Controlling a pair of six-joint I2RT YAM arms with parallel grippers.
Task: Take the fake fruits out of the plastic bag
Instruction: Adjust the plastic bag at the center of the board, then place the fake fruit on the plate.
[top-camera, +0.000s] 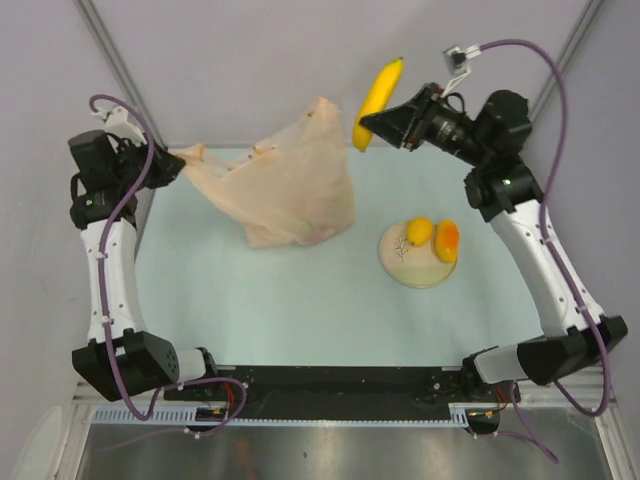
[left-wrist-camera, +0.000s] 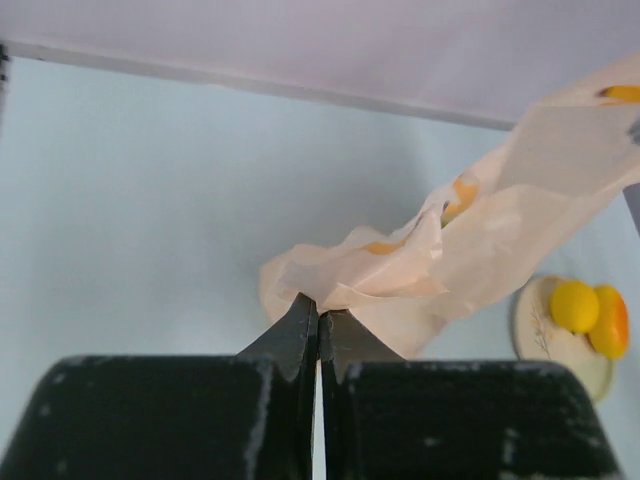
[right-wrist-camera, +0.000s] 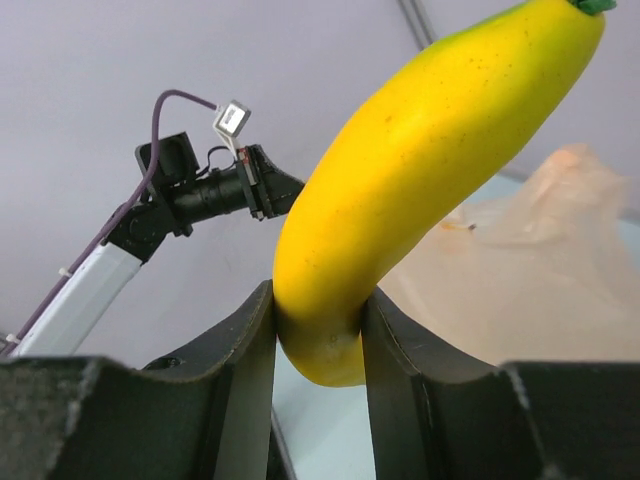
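Note:
The peach plastic bag (top-camera: 290, 190) lies at the back centre of the table, one corner stretched left. My left gripper (top-camera: 180, 160) is shut on that corner of the bag (left-wrist-camera: 420, 265); its jaws meet at the crumpled edge (left-wrist-camera: 320, 310). High at the back right, my right gripper (top-camera: 368, 128) is shut on the lower end of a yellow banana (top-camera: 378, 100), held above the table. In the right wrist view the banana (right-wrist-camera: 420, 170) stands wedged between both fingers. A yellow lemon (top-camera: 419, 230) and an orange fruit (top-camera: 447, 240) rest on the cream plate (top-camera: 410, 268).
The plate (left-wrist-camera: 545, 335) sits right of the bag on the pale blue table (top-camera: 300, 300). Grey walls close off the back and both sides. The black arm-base rail (top-camera: 330, 385) runs along the near edge.

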